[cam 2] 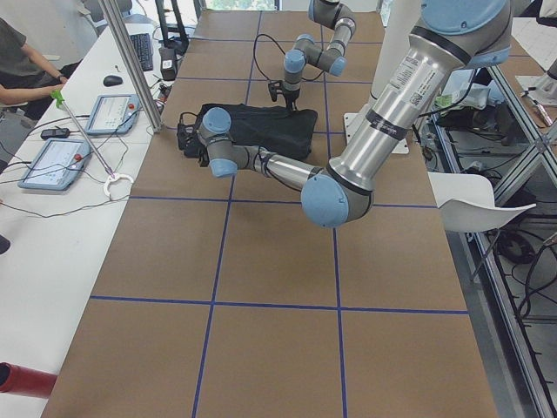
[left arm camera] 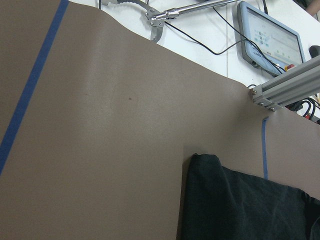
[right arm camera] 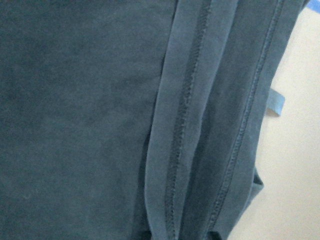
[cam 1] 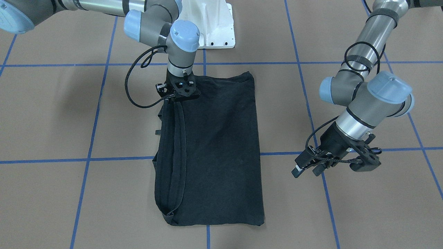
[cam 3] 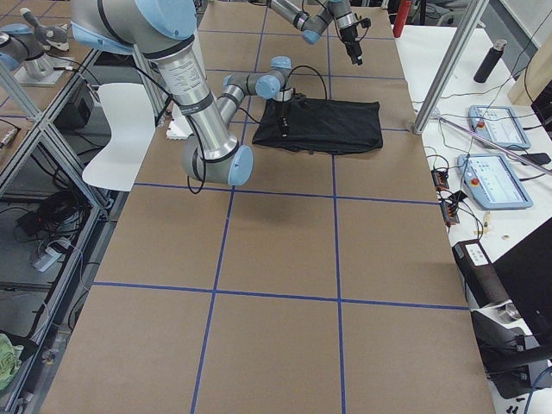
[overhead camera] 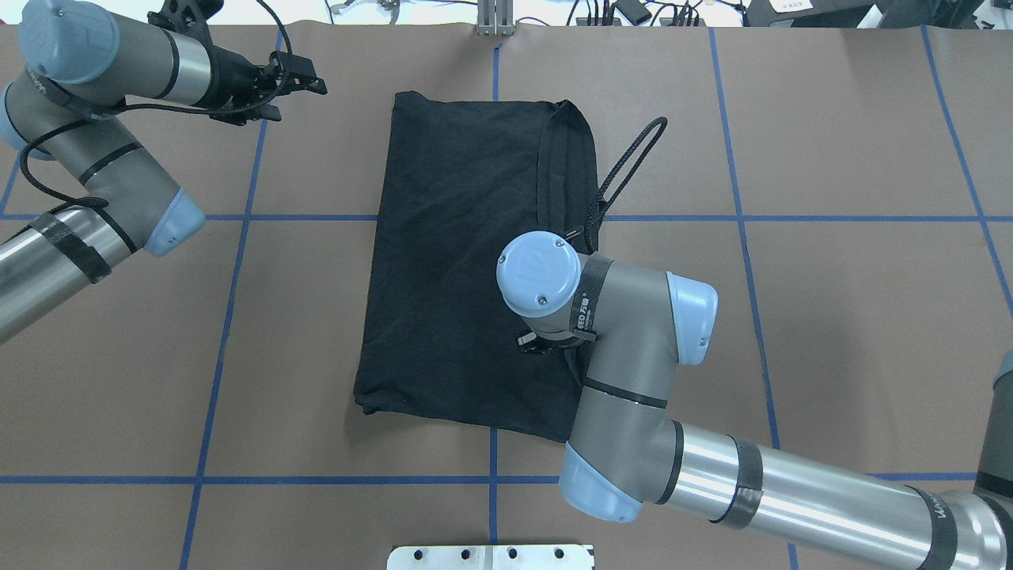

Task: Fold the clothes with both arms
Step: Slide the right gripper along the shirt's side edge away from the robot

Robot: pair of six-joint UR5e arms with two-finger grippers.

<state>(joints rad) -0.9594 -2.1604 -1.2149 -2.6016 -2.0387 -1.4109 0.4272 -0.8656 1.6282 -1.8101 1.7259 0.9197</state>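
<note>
The black T-shirt (cam 1: 221, 145) lies folded into a long rectangle in the middle of the table, logo hidden; it also shows in the overhead view (overhead camera: 459, 261). A doubled hem strip (cam 1: 174, 155) runs along one long edge. My right gripper (cam 1: 174, 98) points straight down onto the robot-side end of that strip; the wrist hides it from overhead. In the right wrist view the hem (right arm camera: 185, 125) runs down the frame, with two dark tips apart on either side of it. My left gripper (cam 1: 306, 170) is open and empty, raised off to the shirt's side (overhead camera: 299, 96).
The white bolted base plate (cam 1: 214, 24) sits at the robot's edge of the table. Blue tape lines (overhead camera: 237, 277) cross the brown table. A black cable loop (overhead camera: 625, 166) hangs by the shirt. Tablets (cam 2: 113, 113) and a metal post (cam 2: 130, 61) stand on the operators' side.
</note>
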